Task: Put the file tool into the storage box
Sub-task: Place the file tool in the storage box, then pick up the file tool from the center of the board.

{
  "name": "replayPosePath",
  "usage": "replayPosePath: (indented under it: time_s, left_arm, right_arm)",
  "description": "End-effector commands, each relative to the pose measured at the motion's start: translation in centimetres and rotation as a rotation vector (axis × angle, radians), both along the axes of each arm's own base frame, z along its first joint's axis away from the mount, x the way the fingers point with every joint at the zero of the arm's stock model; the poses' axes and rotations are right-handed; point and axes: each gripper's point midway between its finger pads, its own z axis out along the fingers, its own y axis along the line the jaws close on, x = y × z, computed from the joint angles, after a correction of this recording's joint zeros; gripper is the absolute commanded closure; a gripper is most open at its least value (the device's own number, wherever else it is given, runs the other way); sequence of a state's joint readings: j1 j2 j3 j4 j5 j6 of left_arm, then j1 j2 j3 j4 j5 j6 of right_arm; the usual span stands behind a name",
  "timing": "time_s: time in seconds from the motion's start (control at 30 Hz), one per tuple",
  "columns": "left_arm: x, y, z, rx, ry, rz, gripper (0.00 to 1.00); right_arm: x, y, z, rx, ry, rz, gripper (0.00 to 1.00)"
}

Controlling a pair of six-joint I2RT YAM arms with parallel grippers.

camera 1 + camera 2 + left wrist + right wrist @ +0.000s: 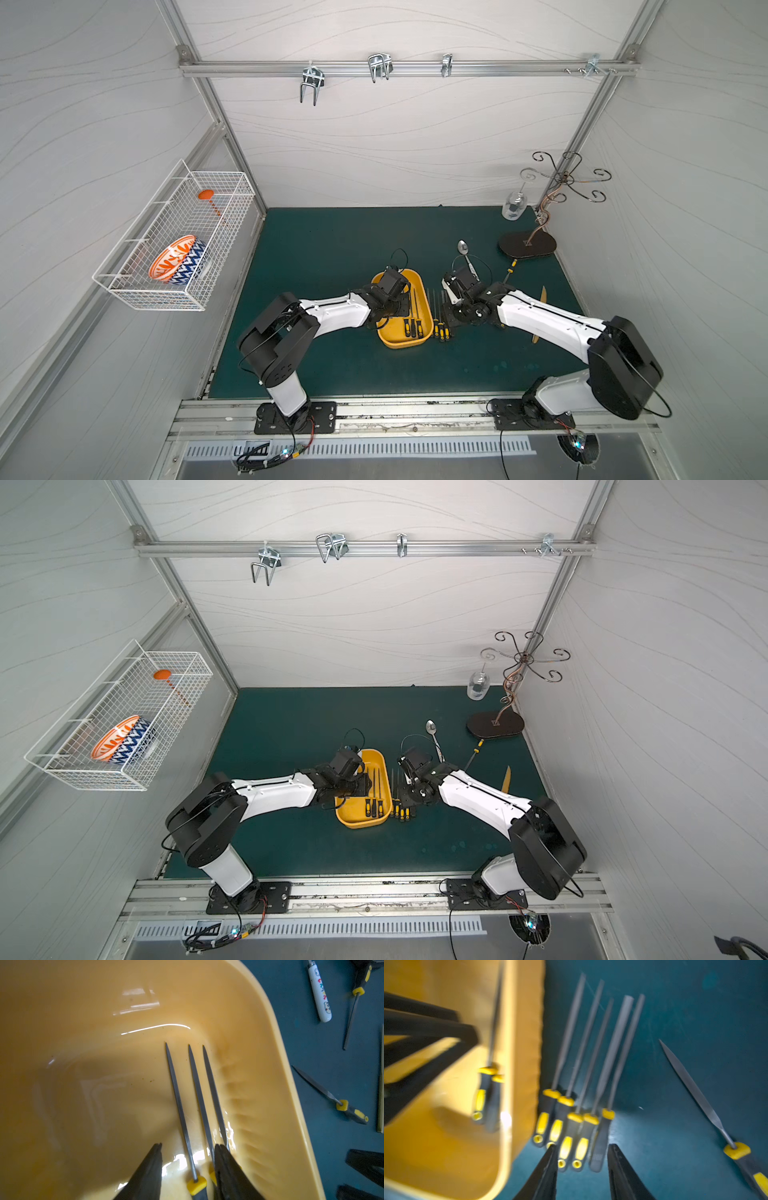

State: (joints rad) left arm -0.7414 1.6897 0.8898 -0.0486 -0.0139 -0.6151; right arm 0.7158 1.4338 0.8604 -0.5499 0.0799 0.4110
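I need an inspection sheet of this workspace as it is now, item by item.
Surface: green mat, a few faint spots.
Job's things: storage box holds three files; five files in a row beside it; one file apart; another file near the stand.
Clutter: spoon, wooden utensil.
Pincers: left pincer open over the box; right pincer open over the row.
Cables: black loop at each wrist.
Surroundings: wire basket with bowl, hook rail, jar.

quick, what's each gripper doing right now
left gripper: open, empty, above files lying in the storage box
right gripper: open, empty, above the row of files on the mat
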Motion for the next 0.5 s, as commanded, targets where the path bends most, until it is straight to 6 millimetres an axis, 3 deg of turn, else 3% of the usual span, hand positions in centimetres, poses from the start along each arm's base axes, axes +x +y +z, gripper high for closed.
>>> replayPosePath:
  time_s: [0.0, 0.2, 0.47]
  left_arm:
    - [1.1, -1.1, 1.6, -0.032, -0.042, -0.01, 0.52]
    - [1.0, -0.8, 1.8, -0.034, -0.05, -0.004, 0.51]
    - [0.8, -0.7, 1.7, -0.04, -0.044, -0.004, 0.49]
  right_arm:
    - [-0.3, -2.0, -1.7, -0.054, 0.06, -0.071, 0.57]
    - [-0.6, -2.2, -3.3, -0.023, 0.117, -0.097, 0.58]
    - [-1.0, -1.5, -3.5, 0.002, 0.146, -0.081, 0.62]
